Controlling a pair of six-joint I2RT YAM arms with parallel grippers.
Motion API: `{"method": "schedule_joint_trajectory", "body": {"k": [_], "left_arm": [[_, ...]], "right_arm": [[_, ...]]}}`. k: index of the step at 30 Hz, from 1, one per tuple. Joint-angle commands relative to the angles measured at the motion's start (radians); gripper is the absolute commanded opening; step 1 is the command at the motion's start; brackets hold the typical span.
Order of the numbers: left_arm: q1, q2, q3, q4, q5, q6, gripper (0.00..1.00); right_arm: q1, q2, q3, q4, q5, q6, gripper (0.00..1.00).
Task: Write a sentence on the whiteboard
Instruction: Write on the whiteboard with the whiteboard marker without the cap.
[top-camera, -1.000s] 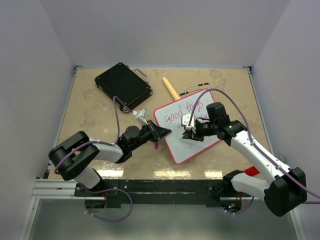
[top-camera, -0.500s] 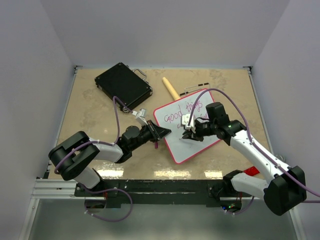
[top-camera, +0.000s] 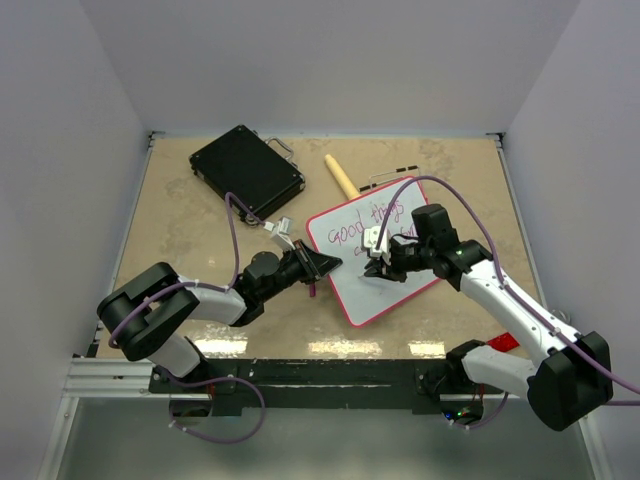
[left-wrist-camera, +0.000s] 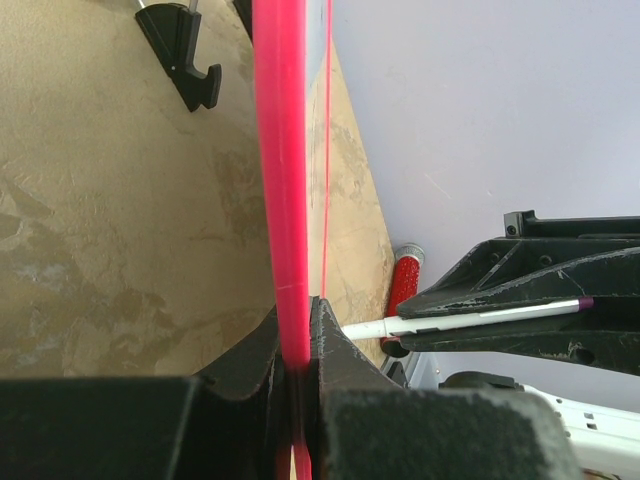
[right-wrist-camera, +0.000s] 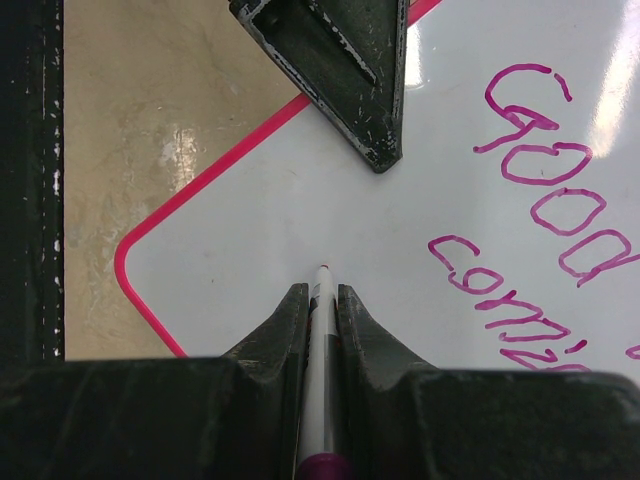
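The whiteboard (top-camera: 360, 292) lies tilted on the tan table, white with a red-pink rim (left-wrist-camera: 280, 150). My left gripper (top-camera: 325, 265) is shut on its left rim; the wrist view shows both jaws (left-wrist-camera: 297, 330) pinching the rim edge-on. My right gripper (top-camera: 378, 265) is shut on a white marker (right-wrist-camera: 321, 330) with a purple end, tip resting on the bare white surface (right-wrist-camera: 250, 240). The sentence (right-wrist-camera: 540, 190) reads "Good" above "comi…" in pink-purple at the right; the top view shows "Good things" (top-camera: 365, 225), with the second line partly hidden by the right gripper.
A black hard case (top-camera: 245, 172) lies at the back left. A wooden stick (top-camera: 341, 177) rests behind the board. A red cylinder (top-camera: 503, 342) sits by the right arm's base, also visible as a red cylinder (left-wrist-camera: 405, 275) past the board's edge.
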Motion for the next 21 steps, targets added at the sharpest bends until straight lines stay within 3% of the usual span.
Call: {"method": "schedule_joint_trajectory", "body": {"k": [1, 21], "left_arm": [[0.0, -0.005, 0.009, 0.128, -0.044, 0.031, 0.0], [0.0, -0.008, 0.008, 0.13, -0.046, 0.031, 0.0]], "right_arm": [[0.007, 0.004, 0.021, 0.025, -0.01, 0.017, 0.0], [0.021, 0.026, 0.026, -0.039, -0.073, -0.049, 0.0]]}}
